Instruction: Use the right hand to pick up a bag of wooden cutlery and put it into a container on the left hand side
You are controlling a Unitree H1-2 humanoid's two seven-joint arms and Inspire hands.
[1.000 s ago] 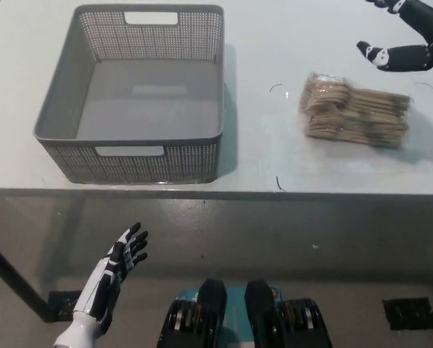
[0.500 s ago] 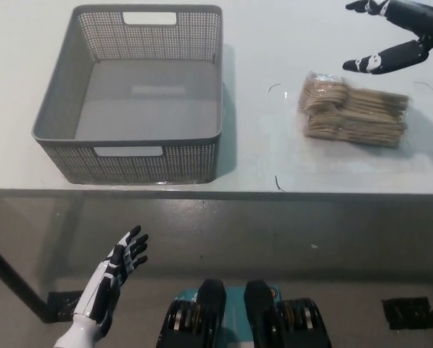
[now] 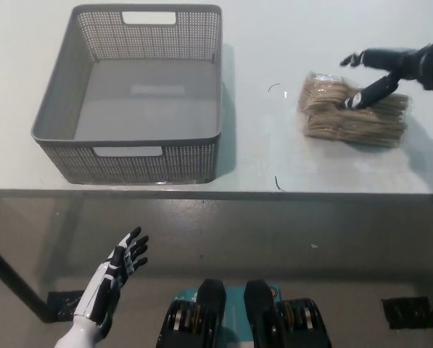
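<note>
A clear bag of wooden cutlery [image 3: 350, 112] lies flat on the white table [image 3: 267, 156], right of centre. My black right hand [image 3: 381, 71] is open just above the bag's far right part, fingers spread, one fingertip low over the bag's top; whether it touches I cannot tell. A grey perforated basket [image 3: 140, 141] stands empty on the table's left side. My white left hand [image 3: 116, 272] rests open below the table's front edge at the lower left.
A few small dark marks [image 3: 277, 88] lie on the table between the basket and the bag. The table's front edge [image 3: 216, 192] runs across the middle of the view, with dark floor below it.
My right hand has come down and toward me from the far right corner, and now hovers over the bag. The left hand, basket and bag have not moved.
</note>
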